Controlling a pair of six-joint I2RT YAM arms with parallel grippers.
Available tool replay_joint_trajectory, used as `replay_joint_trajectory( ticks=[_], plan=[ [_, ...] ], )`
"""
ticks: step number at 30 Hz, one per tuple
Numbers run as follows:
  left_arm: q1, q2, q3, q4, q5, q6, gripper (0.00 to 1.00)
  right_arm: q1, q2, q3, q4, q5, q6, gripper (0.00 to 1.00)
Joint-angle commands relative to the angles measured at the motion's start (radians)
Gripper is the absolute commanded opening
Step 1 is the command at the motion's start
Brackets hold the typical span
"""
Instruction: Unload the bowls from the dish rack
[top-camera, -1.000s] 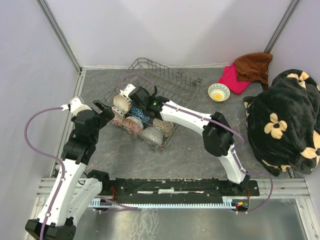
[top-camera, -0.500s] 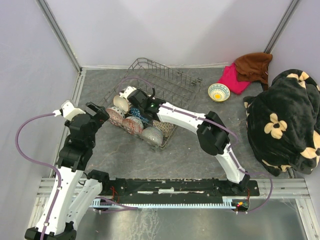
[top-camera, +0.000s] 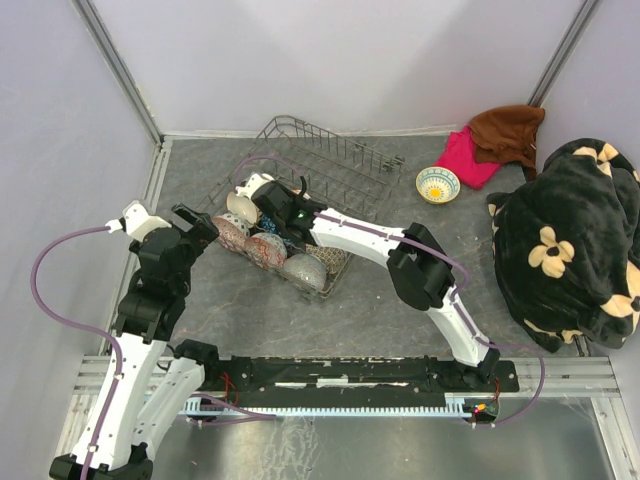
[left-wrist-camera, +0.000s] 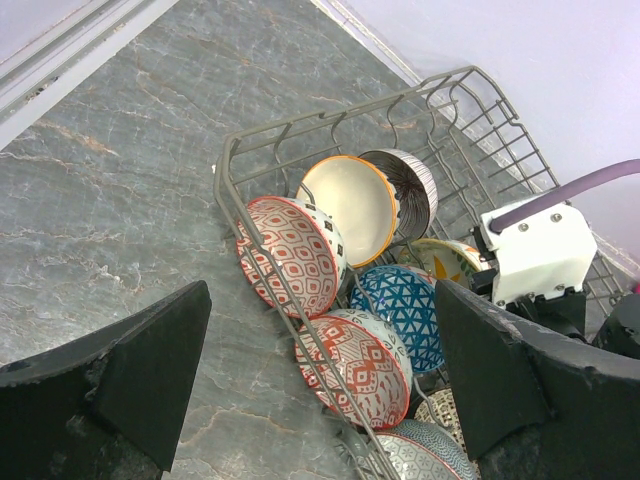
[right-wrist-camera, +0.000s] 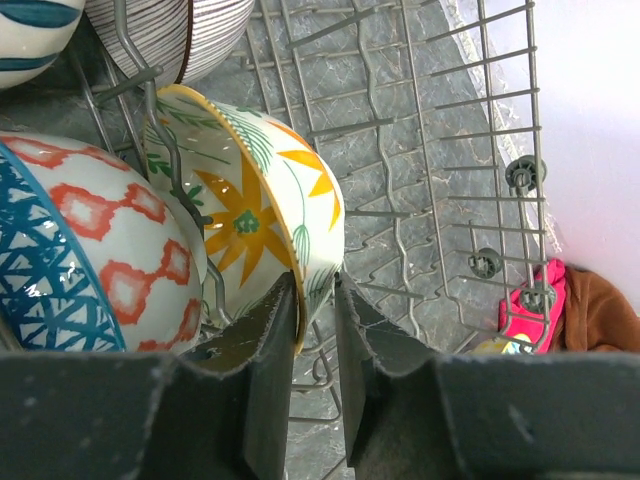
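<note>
Grey marbled counter (top-camera: 380, 300) and its load.
Wire dish rack (top-camera: 320, 140) at far centre; right of it a lone bowl (top-camera: 437, 184), a pink cloth (top-camera: 468, 158) touching a brown cloth (top-camera: 510, 130), and a black flowered blanket (top-camera: 570, 240).

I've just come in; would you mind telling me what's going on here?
The right gripper is closing on the rim of a yellow-flowered bowl standing on edge in the dish rack among other bowls. The left gripper hangs open beside the rack, holding nothing. One teal-rimmed bowl sits out on the table by a pink cloth.
</note>
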Motion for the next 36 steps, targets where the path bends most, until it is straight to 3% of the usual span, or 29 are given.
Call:
replay_joint_trajectory(
  ticks=[1, 7, 14, 18, 36],
  plan=[
    [-0.003, -0.005, 0.034, 0.028, -0.021, -0.026, 0.99, 0.007, 0.012, 0.013, 0.063, 0.049, -0.03, 0.28],
    [-0.003, 0.001, 0.029, 0.039, -0.009, -0.027, 0.99, 0.008, 0.016, -0.001, 0.081, 0.063, -0.042, 0.23],
    [-0.003, 0.012, 0.03, 0.049, -0.005, -0.027, 0.99, 0.013, 0.016, -0.03, 0.118, 0.097, -0.07, 0.06],
    [-0.004, 0.017, 0.027, 0.056, -0.003, -0.027, 0.99, 0.022, 0.01, -0.051, 0.157, 0.127, -0.098, 0.01],
    [-0.003, -0.003, 0.031, 0.047, -0.018, -0.024, 0.99, 0.039, -0.084, -0.061, 0.242, 0.198, -0.139, 0.01]
  ],
)
